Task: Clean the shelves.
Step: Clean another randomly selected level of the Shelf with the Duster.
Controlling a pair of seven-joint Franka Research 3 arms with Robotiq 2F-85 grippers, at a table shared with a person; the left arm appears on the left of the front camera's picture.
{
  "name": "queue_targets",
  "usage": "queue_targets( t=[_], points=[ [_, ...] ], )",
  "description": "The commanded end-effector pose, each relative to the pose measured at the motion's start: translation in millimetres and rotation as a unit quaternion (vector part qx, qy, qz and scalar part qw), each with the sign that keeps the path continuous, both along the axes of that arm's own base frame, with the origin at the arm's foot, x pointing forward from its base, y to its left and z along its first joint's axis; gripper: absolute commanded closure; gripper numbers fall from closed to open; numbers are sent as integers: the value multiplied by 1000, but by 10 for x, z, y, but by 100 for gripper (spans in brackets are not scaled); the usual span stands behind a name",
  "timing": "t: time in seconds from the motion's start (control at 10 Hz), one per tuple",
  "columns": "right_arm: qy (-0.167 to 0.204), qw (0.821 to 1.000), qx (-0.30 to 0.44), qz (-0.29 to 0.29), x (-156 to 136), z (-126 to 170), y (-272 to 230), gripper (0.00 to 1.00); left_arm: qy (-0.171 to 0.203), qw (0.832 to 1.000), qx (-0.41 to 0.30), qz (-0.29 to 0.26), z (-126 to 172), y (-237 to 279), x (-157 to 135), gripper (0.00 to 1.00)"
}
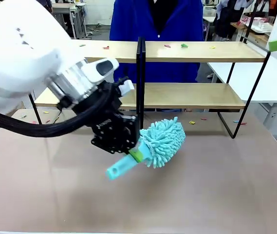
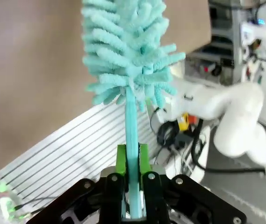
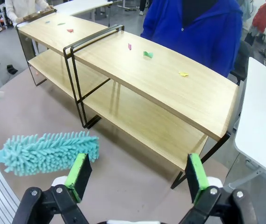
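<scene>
The shelves stand at the far side of the table: two light-wood boards on a thin black frame with a central post. Small coloured scraps lie on the top board. My left gripper hangs low over the table in front of the post, shut on the handle of a teal fluffy duster. In the left wrist view the green pads clamp the thin handle and the duster head sticks out beyond them. My right gripper is open and holds nothing, off to the right of the shelves, at about the height of the top board.
A person in a blue coat stands behind the shelves. More scraps lie on the brown table under the lower board. A white table adjoins on the right. The right arm shows in the left wrist view.
</scene>
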State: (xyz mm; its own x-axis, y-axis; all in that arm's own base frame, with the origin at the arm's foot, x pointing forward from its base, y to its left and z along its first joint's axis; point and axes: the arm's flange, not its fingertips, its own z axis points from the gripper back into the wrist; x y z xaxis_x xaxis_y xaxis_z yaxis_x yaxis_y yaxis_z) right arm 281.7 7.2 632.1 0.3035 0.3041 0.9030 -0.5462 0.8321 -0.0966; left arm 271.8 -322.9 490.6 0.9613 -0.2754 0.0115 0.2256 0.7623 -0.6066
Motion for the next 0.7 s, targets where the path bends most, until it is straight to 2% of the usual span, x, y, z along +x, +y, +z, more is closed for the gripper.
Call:
queue_targets(
  t=[0.0, 0.2, 0.3, 0.4, 0.5, 0.6],
  points=[
    [-1, 1000, 0, 0, 7, 1, 2, 0, -20, 997, 30, 65, -96, -323, 72, 88],
    [-1, 1000, 0, 0, 7, 1, 2, 0, -97, 984, 55, 139, -358, -668, 247, 88],
    [-1, 1000, 0, 0, 7, 1, 2, 0, -134, 978, 58, 147, -470, -810, 314, 88],
    [-1, 1000, 0, 0, 7, 1, 2, 0, -148, 977, 73, 134, -591, -937, 376, 88],
    [-1, 1000, 0, 0, 7, 1, 2, 0, -91, 991, 89, 51, -644, -904, 435, 88],
    [-1, 1000, 0, 0, 7, 1, 2, 0, -132, 983, 41, 123, -494, -699, 232, 88]
  ],
)
